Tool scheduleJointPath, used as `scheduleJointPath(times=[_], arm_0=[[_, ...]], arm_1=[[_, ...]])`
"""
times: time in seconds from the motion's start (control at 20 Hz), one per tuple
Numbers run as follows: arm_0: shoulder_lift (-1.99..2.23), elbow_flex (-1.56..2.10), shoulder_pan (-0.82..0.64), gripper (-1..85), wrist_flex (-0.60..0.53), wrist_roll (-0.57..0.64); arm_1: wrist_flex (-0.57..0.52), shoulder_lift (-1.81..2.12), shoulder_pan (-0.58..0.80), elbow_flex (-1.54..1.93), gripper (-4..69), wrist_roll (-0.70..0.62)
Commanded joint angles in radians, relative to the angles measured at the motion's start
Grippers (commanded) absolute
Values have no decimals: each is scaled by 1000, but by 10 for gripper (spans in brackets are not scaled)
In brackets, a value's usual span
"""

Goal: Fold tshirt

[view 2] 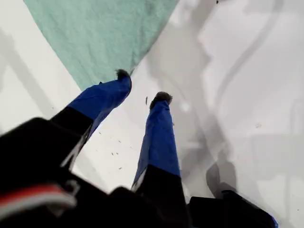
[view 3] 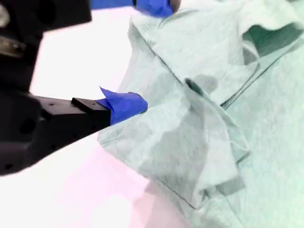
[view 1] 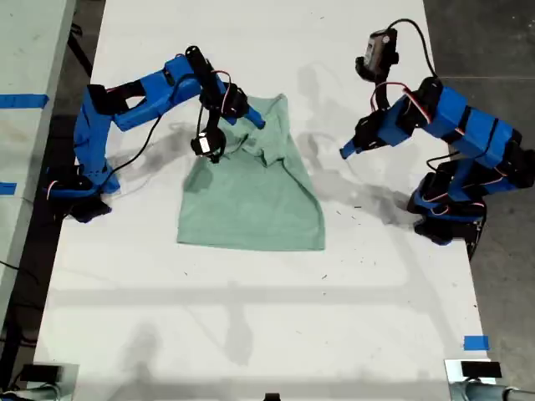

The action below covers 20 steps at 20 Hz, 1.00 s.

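Tshirt [view 1: 251, 200] lies on white table [view 1: 251, 317], centre of exterior view, lower hem flat, upper part bunched into folds. Your second gripper [view 1: 242, 113], on arm at exterior view's left, sits over crumpled upper edge; in second wrist view one blue finger [view 3: 124, 105] touches cloth [view 3: 199, 118], jaws spread, no fabric pinched. Your first gripper [view 2: 142, 88], on arm at exterior view's right, hangs above bare table just beside shirt edge [view 2: 104, 38], jaws parted, grasping nothing.
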Motion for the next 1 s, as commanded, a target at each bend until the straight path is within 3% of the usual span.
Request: scheduleJointPath(times=[0.0, 0.2, 0.4, 0.5, 0.8, 0.95], arm_0=[[117, -54, 12, 344, 5, 2], [255, -2, 0, 340, 143, -46], [451, 146, 80, 337, 230, -152], [597, 290, 161, 337, 192, -232], [1114, 867, 482, 324, -130, -578], [1212, 1032, 592, 322, -195, -719]], arm_1=[[-38, -5, -20, -9, 128, 17], [-26, -8, -37, -20, 128, 26], [-3, -3, -81, -26, 128, 44], [3, -2, -110, -29, 121, 60], [9, -5, -219, -17, 101, 135], [6, -43, -288, -9, 101, 184]])
